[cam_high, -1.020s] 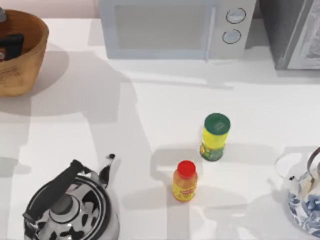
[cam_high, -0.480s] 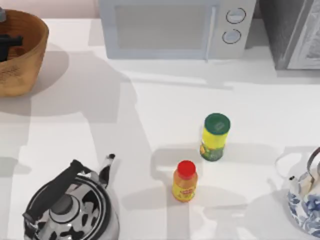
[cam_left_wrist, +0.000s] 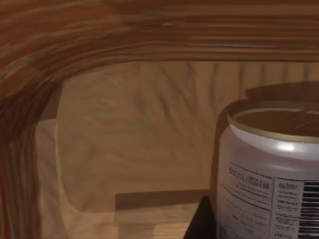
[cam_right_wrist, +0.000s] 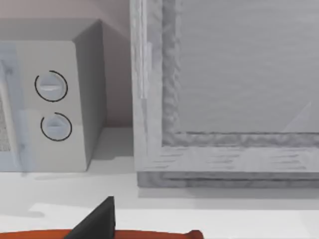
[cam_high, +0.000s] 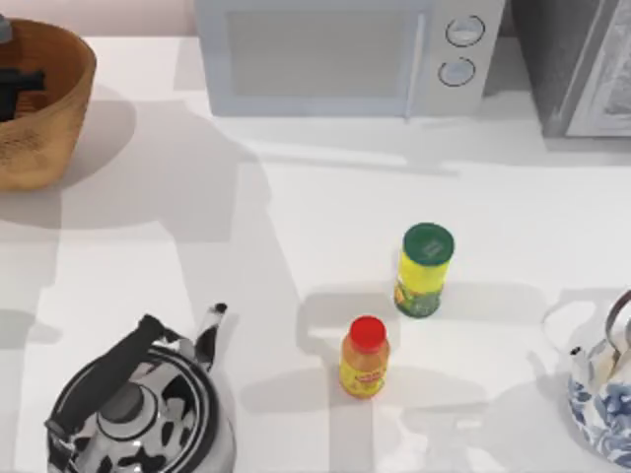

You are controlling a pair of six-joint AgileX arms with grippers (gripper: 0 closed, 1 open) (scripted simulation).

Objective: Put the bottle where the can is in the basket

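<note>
Left end effector (cam_high: 14,91) is down inside the basket (cam_high: 59,118) at the surface's far left corner; from above I see just a dark piece of it at the frame edge. Left wrist view has the can (cam_left_wrist: 271,169) close up: silver body with printed text and a barcode, pale top, standing upright on the basket floor close to the woven wall. One dark fingertip (cam_left_wrist: 202,221) sits just beside the can's lower side. Can't tell how wide the fingers are spread, or whether they have any hold on the can.

Bottle (cam_high: 365,357), orange-yellow with a red cap, stands upright on the open surface towards the near middle, well apart from the basket. Yellow container with green lid (cam_high: 425,269) is upright near it, farther back and to the right.

Right arm: its wrist view looks at the microwave (cam_right_wrist: 50,99) dials and a grey cabinet (cam_right_wrist: 224,89) beside it, with one dark fingertip (cam_right_wrist: 97,221) at the frame edge. Can't tell its opening either.

Other items: black-and-white kettle (cam_high: 138,409) at near left, blue-patterned teapot (cam_high: 603,394) at the near right edge. Microwave runs along the back of the surface.
</note>
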